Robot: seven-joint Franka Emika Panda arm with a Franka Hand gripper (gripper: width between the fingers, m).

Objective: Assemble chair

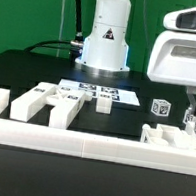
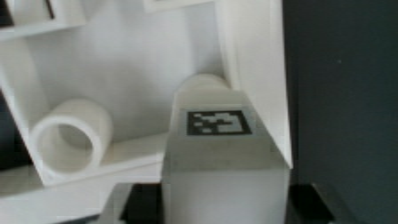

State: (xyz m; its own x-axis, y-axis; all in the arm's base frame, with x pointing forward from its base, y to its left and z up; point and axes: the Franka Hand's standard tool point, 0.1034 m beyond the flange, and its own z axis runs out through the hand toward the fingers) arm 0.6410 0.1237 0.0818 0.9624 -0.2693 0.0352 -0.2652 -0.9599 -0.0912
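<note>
In the wrist view a white chair post with a square tag on its face runs straight out from between my jaws. The gripper is shut on it, one dark finger against each side. Beside the post lies a short white round piece, and a flat white slab lies behind it. In the exterior view the gripper is down among the chair parts at that view's right. More white chair pieces lie at its left, and a small block lies in the middle.
The long low white border rail runs along the front. The marker board lies flat in front of the robot base. A tagged cube stands near the gripper.
</note>
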